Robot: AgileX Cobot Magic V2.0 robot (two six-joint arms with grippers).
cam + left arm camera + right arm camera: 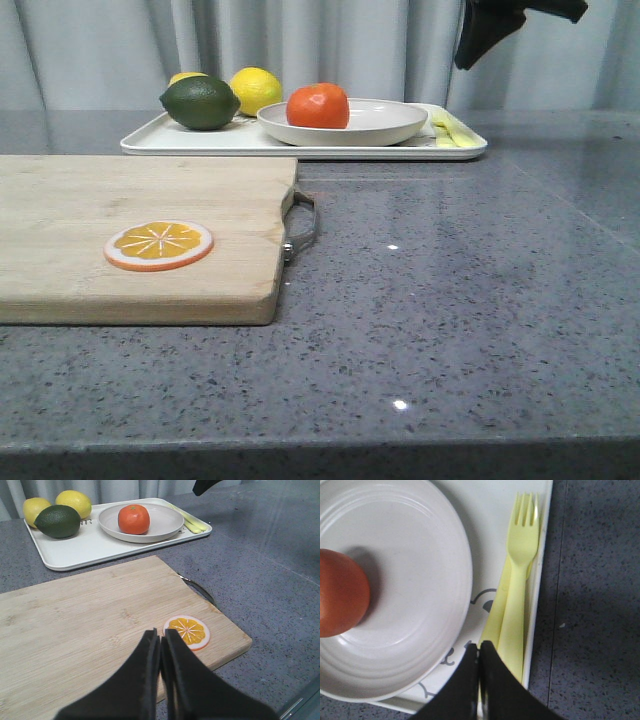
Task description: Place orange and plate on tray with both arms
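Orange (pixel 318 106) in plate (pixel 385 127), both on tray (pixel 190 143), upper centre of front view.
Both jaws together, empty; right gripper (pixel 479 652) apparently nearer, above tray's fork-side edge.

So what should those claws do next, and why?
Probably just pull back and stop: the orange already sits in the plate, which rests on the tray, and both claws, left and right, are shut and empty.
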